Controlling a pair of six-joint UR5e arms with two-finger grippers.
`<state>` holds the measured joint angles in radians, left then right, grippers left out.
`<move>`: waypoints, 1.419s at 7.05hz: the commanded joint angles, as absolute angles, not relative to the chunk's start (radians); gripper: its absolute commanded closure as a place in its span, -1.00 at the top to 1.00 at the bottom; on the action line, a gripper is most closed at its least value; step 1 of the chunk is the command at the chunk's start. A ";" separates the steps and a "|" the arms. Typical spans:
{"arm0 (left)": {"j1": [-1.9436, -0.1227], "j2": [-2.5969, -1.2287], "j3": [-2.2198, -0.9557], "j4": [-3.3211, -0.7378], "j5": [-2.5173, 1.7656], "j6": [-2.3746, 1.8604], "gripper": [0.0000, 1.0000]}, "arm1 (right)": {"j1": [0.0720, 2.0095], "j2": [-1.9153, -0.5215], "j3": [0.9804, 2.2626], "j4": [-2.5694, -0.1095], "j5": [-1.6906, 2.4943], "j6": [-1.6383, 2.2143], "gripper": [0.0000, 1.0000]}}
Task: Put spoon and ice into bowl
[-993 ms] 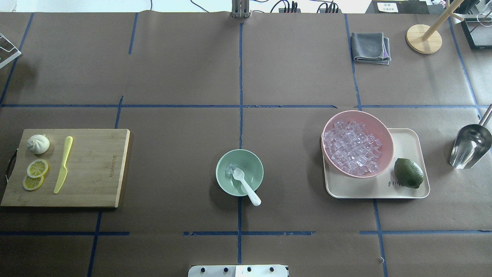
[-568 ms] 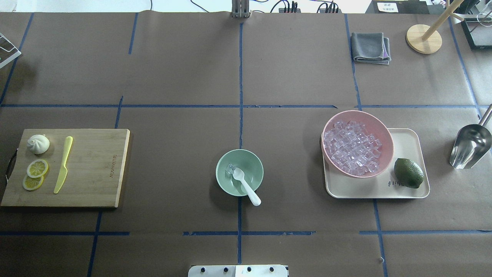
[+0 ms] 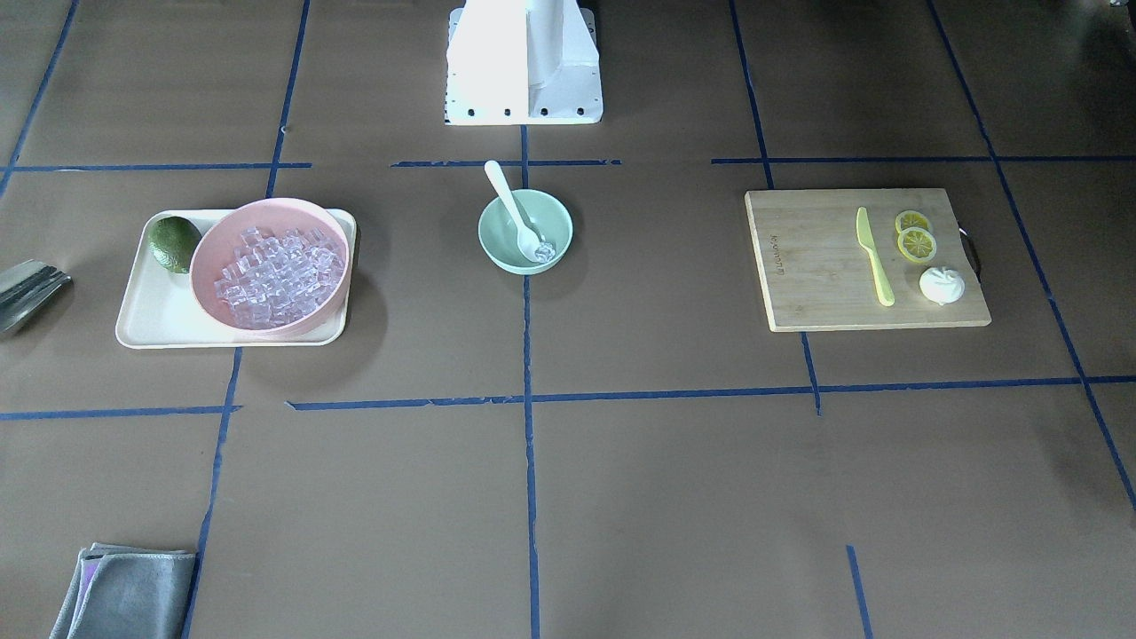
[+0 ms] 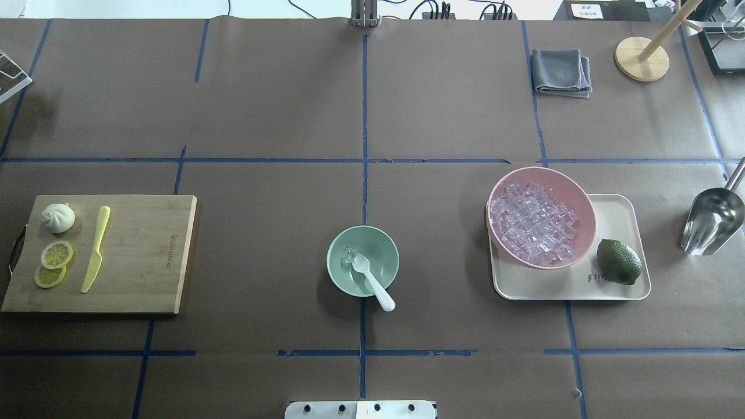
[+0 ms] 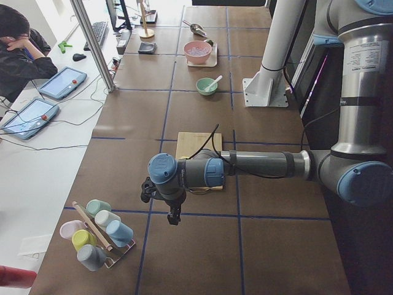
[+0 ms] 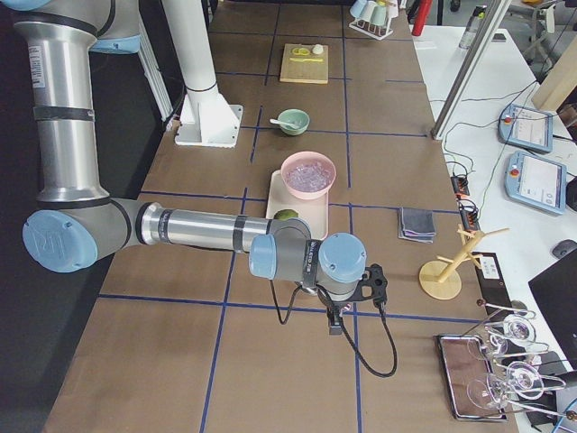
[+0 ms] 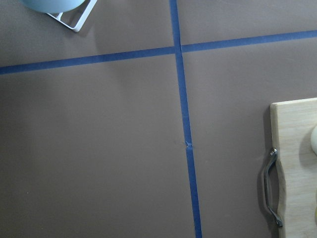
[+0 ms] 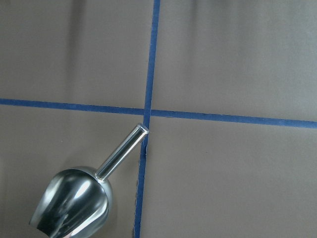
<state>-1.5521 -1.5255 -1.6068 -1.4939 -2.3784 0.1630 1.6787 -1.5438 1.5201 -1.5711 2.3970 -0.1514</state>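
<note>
Nothing on the table has shifted over the last second. Every object lies where it did, and neither arm has come over the work area. With what the centre bowl now holds, that stillness suggests the task is done or nearly so.

At the left of the overhead view, a bamboo cutting board (image 4: pixel 145 250) carries a white round bun (image 4: pixel 57 218), two lemon slices (image 4: pixel 56 254) and a yellow-green plastic knife (image 4: pixel 96 249). All of these are well apart from the task's things. The left gripper (image 5: pixel 174 216) hangs beyond that end of the table and shows only from the side, so I cannot tell whether its fingers are spread or pressed together.

In the centre, the pale mint-green round bowl (image 4: pixel 387 250) holds the slim white plastic spoon (image 4: pixel 372 279). Its scoop is inside and its handle leans out over the robot-side rim, with a clear ice cube (image 4: pixel 349 256) just beside the scoop.

Further right, a larger pink bowl (image 4: pixel 585 201) heaped with more clear cubes (image 4: pixel 532 224) sits on a cream tray (image 4: pixel 617 215) beside a dark green avocado (image 4: pixel 618 262). Beyond it lies a shiny steel scoop (image 4: pixel 711 224). The right gripper (image 6: pixel 335 322) hovers past that end, and its state likewise cannot be told. If more ice were wanted, only bare paper lies between the two bowls.
</note>
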 commanded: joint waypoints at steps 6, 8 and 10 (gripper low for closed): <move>-1.598 -1.526 -1.617 -1.491 -2.330 0.173 1.00 | 1.681 -1.555 1.532 -1.571 2.378 -0.072 1.00; -1.597 -1.528 -1.614 -1.491 -2.333 0.172 1.00 | 1.681 -1.555 1.534 -1.571 2.378 -0.072 1.00; -1.597 -1.529 -1.612 -1.491 -2.335 0.172 1.00 | 1.681 -1.554 1.535 -1.571 2.379 -0.074 1.00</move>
